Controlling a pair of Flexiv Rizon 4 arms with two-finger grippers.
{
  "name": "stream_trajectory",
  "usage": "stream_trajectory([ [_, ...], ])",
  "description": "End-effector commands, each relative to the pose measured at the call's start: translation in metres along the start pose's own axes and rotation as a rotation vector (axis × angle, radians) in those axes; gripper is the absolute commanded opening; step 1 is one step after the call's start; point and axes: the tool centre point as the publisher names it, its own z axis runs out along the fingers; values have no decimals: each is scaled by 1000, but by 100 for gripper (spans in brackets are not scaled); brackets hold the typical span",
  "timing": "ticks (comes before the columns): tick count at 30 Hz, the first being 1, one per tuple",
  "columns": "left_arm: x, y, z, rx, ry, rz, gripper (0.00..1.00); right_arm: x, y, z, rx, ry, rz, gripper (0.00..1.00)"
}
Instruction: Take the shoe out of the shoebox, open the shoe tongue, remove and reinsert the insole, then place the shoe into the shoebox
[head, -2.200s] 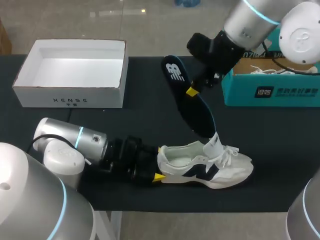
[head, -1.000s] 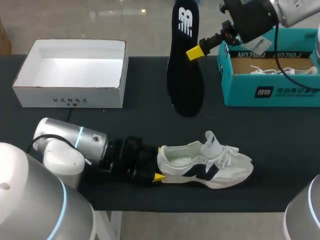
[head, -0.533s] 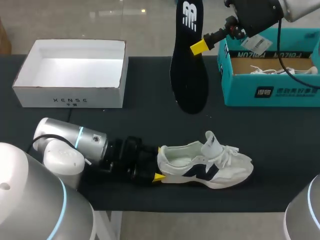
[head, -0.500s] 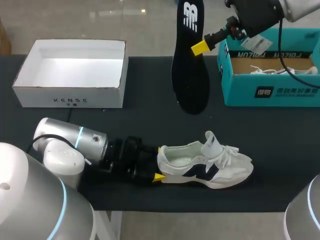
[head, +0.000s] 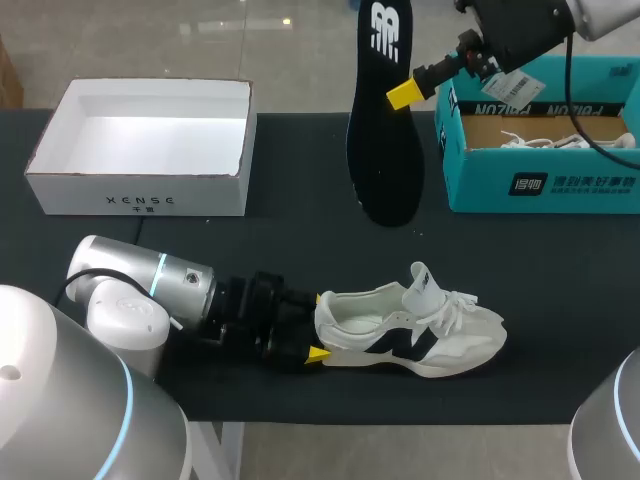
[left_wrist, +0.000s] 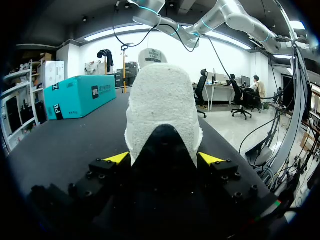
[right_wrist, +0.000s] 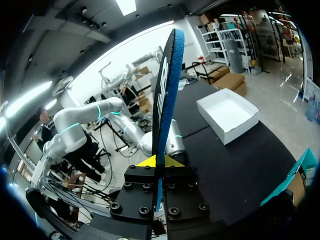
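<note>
Your left gripper (head: 319, 326) is clamping the heel of the white sneaker (head: 425, 330) lying on the table (head: 250, 240). Your right gripper (head: 404, 93) is pinching the black insole (head: 385, 160) near its heel end, toe hanging down. It is looking light and floppy, so that hold is probably steering it best.

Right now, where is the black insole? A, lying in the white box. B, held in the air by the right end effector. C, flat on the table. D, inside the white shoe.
B: the right end effector pinches the insole, which hangs upright in the air, apart from the shoe that the left end effector grips at the heel.
</note>
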Motion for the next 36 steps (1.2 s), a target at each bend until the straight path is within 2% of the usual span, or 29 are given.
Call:
stream_trajectory([
  [1, 0, 4, 5, -3, -1, 0, 0, -1, 0, 1, 2, 0, 1, 0],
  [4, 3, 1, 6, -28, -24, 10, 1, -1, 0, 1, 2, 0, 1, 0],
  [5, 5, 0, 7, -32, -27, 9, 43, -1, 0, 1, 2, 0, 1, 0],
  [6, 6, -1, 7, -26, -37, 2, 96, -1, 0, 1, 2, 0, 1, 0],
  [7, 8, -2, 7, -38, -42, 7, 100, -1, 0, 1, 2, 0, 1, 0],
  [13, 11, 3, 9, -106, -98, 8, 100, -1, 0, 1, 2, 0, 1, 0],
  [22, -2, 14, -3, -234, -170, -19, 100, -1, 0, 1, 2, 0, 1, 0],
  [27, -9, 18, -7, -268, -170, -28, 100, -1, 0, 1, 2, 0, 1, 0],
  [36, -11, -2, -32, -351, -183, 19, 100, -1, 0, 1, 2, 0, 1, 0],
])
